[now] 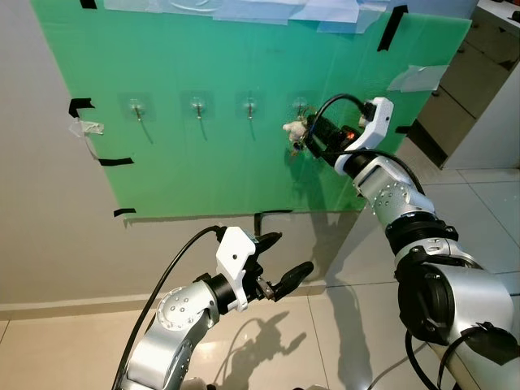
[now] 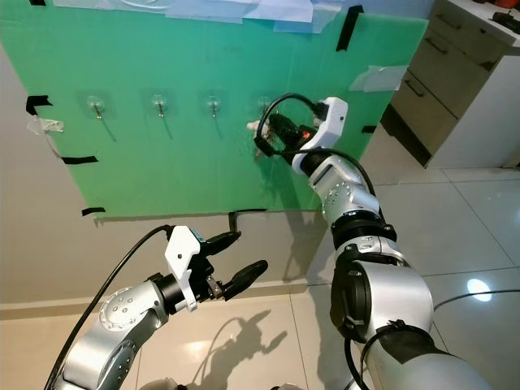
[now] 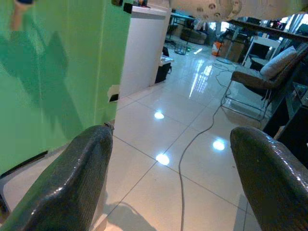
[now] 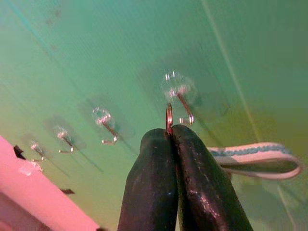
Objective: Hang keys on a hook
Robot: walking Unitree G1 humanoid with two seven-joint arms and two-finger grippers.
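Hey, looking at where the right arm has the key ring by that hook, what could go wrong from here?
1. The right tool pinches the key ring by a thin edge, so it may slip out.
2. The ring sits beside the rightmost hook, not visibly over its tip; releasing now would likely drop the keys.
3. The hook sits on a clear pad on the green board; pushing hard might loosen it.
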